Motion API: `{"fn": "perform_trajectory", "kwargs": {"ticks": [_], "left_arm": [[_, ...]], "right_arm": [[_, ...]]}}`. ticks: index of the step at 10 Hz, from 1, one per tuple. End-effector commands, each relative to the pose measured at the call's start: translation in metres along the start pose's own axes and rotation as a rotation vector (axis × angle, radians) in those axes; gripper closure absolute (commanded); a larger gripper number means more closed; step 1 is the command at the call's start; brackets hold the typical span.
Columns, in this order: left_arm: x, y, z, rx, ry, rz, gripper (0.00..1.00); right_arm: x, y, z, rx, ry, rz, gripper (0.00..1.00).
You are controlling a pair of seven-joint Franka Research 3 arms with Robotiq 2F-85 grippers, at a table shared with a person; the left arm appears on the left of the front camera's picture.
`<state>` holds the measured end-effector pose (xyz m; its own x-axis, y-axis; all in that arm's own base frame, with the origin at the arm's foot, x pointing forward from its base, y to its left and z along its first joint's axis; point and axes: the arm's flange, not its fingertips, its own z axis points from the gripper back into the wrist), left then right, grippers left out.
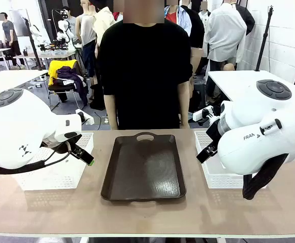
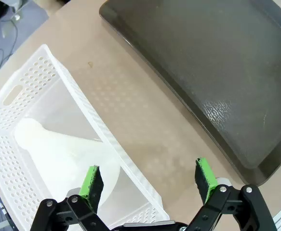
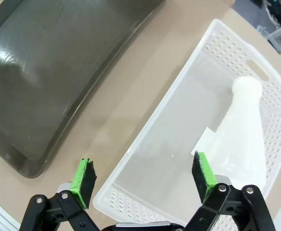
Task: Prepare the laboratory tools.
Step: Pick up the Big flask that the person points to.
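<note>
Pickup pending: frosted-white conical flasks (image 2: 58, 144) (image 3: 241, 134) lie in white lattice baskets (image 2: 34, 72) (image 3: 227, 38). Both end effectors (image 2: 149, 182) (image 3: 142, 177) gape empty; I'd lower onto necks.

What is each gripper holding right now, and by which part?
Nothing. The left gripper stands open and empty above the left flask, the right gripper likewise above the right flask; both flasks lie untouched.
</note>
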<state>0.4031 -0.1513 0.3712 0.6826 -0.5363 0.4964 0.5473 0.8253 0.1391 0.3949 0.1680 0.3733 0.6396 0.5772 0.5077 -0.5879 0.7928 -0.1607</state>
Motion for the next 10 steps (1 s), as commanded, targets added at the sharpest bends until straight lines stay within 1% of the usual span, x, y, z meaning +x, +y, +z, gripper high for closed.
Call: {"fn": "perform_trajectory", "kwargs": {"ticks": [1,10], "left_arm": [[0.0000,0.0000,0.0001,0.000,0.000,0.000,0.00],[0.0000,0.0000,0.0001,0.000,0.000,0.000,0.00]], "right_arm": [[0.0000,0.0000,0.0000,0.000,0.000,0.000,0.00],[0.0000,0.0000,0.0000,0.000,0.000,0.000,0.00]]}}
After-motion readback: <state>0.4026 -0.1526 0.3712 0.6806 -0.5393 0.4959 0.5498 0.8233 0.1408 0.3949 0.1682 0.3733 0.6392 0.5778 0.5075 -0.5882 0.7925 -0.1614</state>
